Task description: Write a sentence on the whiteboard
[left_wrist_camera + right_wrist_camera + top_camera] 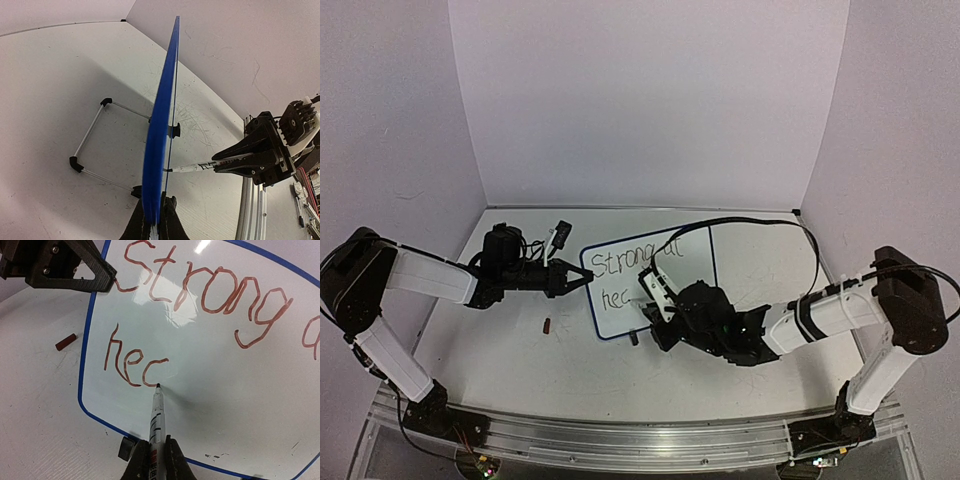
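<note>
Your left pincer (156, 220) pinches the whiteboard (225, 390), your right pincer (156, 460) pinches the marker (156, 412); the sentence (638, 262) reads only "Strong at hec".

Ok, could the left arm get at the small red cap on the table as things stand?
Probably not: the left gripper is shut on the whiteboard. The cap lies in the open with nothing over it, but the gripper would have to let go first.

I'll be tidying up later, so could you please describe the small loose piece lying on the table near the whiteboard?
On the white table, find the blue-rimmed whiteboard held by the left pincer. Just left of its lower corner lies a short dark-red cylinder, likely a pen cap: the only loose red thing.
</note>
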`<action>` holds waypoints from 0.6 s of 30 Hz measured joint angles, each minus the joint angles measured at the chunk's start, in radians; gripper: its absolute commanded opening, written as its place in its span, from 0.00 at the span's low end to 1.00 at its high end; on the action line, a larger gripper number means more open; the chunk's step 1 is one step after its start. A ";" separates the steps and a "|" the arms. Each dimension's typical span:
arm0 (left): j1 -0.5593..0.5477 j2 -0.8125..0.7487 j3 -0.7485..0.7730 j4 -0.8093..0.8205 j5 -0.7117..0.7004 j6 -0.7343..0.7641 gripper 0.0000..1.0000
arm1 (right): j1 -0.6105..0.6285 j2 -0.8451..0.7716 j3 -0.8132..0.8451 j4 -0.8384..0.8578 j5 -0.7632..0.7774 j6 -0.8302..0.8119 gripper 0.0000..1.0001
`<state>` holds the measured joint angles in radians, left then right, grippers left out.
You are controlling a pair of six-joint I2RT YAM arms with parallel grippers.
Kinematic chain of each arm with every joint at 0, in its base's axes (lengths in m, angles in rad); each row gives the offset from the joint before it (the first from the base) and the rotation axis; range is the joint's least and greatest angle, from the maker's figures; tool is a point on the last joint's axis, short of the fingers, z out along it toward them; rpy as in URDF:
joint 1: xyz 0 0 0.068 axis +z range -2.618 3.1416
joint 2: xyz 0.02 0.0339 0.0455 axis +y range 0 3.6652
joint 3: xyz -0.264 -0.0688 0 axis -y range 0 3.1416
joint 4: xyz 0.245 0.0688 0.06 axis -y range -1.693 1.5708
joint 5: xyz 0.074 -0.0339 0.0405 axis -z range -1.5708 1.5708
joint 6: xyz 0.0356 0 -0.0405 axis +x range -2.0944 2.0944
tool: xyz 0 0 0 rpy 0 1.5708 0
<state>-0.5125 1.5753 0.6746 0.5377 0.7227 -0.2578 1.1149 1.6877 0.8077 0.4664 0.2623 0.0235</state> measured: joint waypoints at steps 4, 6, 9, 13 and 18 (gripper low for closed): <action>0.000 0.000 0.001 -0.002 0.000 0.000 0.00 | -0.001 -0.001 0.000 0.009 0.007 0.000 0.00; 0.000 0.000 0.005 -0.008 0.000 0.000 0.00 | -0.004 -0.001 0.000 0.014 0.008 0.000 0.00; 0.000 0.000 0.007 -0.013 -0.001 0.001 0.00 | -0.008 -0.001 0.000 0.023 0.008 0.000 0.00; 0.000 0.000 0.007 -0.014 -0.002 0.001 0.00 | -0.011 -0.001 0.000 0.034 0.008 0.000 0.00; 0.000 0.000 0.007 -0.014 -0.003 0.001 0.00 | -0.015 -0.001 0.000 0.043 0.006 0.000 0.00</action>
<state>-0.5121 1.5753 0.6815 0.5236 0.7200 -0.2573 1.1000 1.6871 0.8078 0.5091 0.2684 0.0231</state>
